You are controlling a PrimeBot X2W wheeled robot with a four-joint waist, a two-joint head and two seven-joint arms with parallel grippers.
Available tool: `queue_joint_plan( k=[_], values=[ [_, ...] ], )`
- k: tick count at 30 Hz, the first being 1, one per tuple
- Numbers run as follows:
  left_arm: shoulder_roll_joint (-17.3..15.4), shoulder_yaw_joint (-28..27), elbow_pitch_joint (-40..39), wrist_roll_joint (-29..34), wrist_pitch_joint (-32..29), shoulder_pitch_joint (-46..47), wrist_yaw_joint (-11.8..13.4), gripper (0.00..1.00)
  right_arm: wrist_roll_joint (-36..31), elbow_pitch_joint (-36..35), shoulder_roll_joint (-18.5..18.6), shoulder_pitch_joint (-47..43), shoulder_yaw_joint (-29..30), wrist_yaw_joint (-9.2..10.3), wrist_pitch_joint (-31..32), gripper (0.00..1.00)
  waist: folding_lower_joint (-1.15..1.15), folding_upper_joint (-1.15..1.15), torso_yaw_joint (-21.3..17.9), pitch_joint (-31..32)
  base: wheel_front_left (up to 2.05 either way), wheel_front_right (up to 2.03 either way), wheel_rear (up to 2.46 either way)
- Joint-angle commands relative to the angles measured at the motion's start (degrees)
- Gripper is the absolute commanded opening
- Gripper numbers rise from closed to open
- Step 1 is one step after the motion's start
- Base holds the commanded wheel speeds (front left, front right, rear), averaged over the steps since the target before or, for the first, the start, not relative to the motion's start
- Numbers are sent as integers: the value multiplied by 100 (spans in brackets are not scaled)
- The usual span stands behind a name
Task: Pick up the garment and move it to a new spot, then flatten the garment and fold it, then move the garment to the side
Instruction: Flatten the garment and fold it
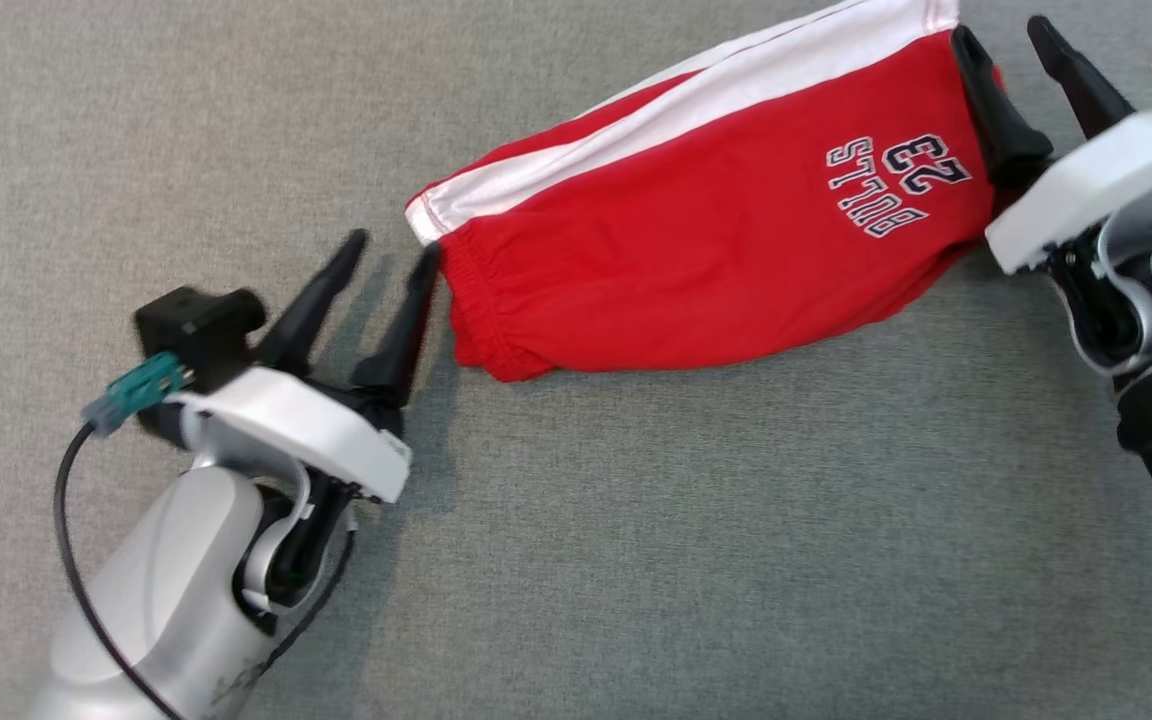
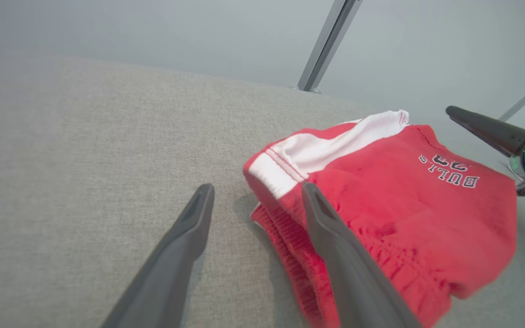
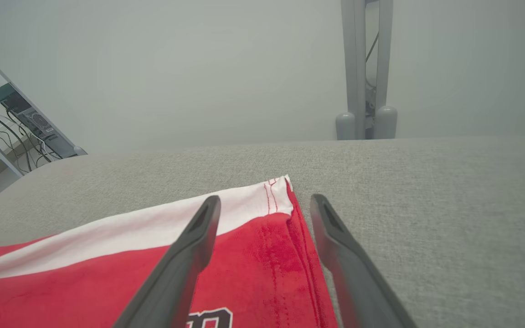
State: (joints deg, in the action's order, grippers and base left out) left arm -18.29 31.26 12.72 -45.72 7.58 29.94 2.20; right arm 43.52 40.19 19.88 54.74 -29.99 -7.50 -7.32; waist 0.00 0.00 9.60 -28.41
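The garment (image 1: 696, 230) is a pair of red shorts with a white side stripe and dark lettering, lying folded on the grey cloth surface (image 1: 636, 520). My left gripper (image 1: 391, 250) stands open at its elastic waistband end; one finger (image 1: 406, 320) lies right against the red edge, and nothing is between the fingers. In the left wrist view the garment (image 2: 381, 205) sits to the right of the open left gripper (image 2: 255, 191). My right gripper (image 1: 1006, 40) is open at the hem end. In the right wrist view the right gripper (image 3: 265, 202) straddles the garment's (image 3: 253, 255) hem corner without clamping it.
Grey cloth stretches wide below and left of the garment. Beyond the far edge stand metal frame posts (image 3: 365, 68) and a shelf with cables (image 3: 12, 118). The right arm's finger (image 2: 490, 130) shows in the left wrist view.
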Motion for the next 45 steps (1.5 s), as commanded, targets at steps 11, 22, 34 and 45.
queue_joint_plan(
  k=[11, 22, 34, 45],
  values=[
    [-295, -600, -718, 639, 708, -867, 941, 100, -1040, -966, 24, -1189, 883, 1, -799, 100, 0, 0, -529, 756, 0, 0, 0],
    [-376, -1084, -888, 1194, 752, -1359, 955, 100, -2350, -2512, -512, -3118, 2122, 1, -789, 100, 0, 0, -786, 1254, 0, 0, 0],
    [-154, -1467, -784, 1438, 751, -1654, 583, 100, -2366, -2656, -603, -3646, 2370, 2, -749, 100, 0, 0, -689, 1379, 0, 0, 0],
    [76, -1655, -783, 1680, 751, -1473, 332, 100, -2226, -1760, -456, -2710, 2226, 1, -488, 100, 0, 0, -306, 1168, 0, 0, 0]
  ],
)
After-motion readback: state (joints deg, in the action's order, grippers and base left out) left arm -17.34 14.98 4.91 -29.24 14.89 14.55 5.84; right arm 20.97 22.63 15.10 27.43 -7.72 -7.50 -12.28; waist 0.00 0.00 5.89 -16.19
